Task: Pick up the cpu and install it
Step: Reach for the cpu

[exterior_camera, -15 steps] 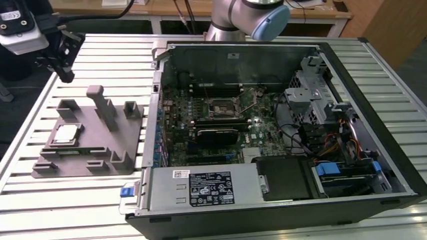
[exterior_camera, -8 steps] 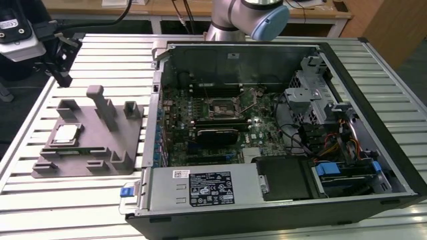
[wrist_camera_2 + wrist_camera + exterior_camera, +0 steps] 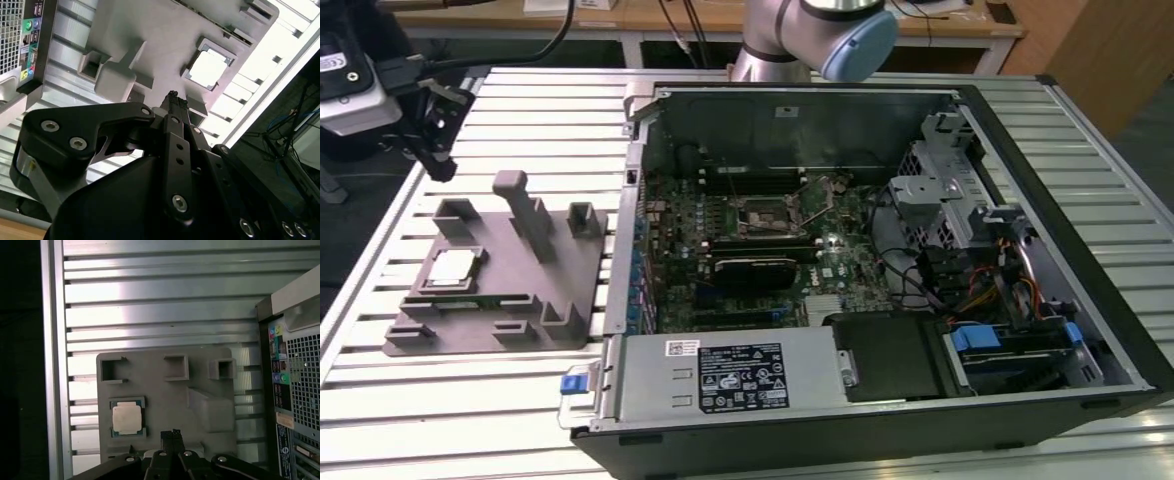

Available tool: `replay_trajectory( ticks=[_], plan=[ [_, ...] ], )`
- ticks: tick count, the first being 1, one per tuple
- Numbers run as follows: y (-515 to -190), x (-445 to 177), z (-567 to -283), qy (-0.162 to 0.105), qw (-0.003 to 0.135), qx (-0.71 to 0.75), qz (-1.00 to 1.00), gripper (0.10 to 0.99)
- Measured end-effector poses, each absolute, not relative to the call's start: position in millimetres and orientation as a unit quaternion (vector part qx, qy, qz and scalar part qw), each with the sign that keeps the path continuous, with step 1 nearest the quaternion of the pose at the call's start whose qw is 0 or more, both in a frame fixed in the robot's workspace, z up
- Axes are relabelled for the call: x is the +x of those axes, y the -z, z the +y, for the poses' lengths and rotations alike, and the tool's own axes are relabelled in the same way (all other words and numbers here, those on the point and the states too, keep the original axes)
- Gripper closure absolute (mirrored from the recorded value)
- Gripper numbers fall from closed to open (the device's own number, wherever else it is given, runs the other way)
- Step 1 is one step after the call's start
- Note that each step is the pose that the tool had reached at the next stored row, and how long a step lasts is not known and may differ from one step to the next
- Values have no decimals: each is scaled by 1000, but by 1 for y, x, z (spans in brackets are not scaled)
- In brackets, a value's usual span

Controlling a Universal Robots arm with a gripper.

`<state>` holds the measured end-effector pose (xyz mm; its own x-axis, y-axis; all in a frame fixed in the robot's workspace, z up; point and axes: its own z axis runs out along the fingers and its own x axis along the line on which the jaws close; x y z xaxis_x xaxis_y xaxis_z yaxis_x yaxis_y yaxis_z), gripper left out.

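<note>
The cpu (image 3: 451, 268), a small square chip with a pale silver top, lies flat in the grey fixture's (image 3: 494, 285) recess.

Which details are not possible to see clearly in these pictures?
Processor socket, exterior view: too small to tell open or closed.
Grey fixture, first wrist view: one edge hidden behind the hand.
cpu, second wrist view: top washed out by glare.

Open above cpu (image 3: 451, 268); upright blocks (image 3: 534, 215) nearby

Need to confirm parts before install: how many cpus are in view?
1. The cpu lies on the grey fixture, at the exterior view's left of the computer case; another could be hidden inside it.
</note>
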<state>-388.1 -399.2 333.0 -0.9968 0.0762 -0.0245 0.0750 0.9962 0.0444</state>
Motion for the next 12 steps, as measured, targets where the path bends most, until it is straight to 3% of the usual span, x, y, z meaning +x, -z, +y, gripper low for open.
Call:
replay_trajectory(
  ticks=[12],
  plan=[
    [-324, -398, -400, -22, 13, 38, 999, 980]
  ],
)
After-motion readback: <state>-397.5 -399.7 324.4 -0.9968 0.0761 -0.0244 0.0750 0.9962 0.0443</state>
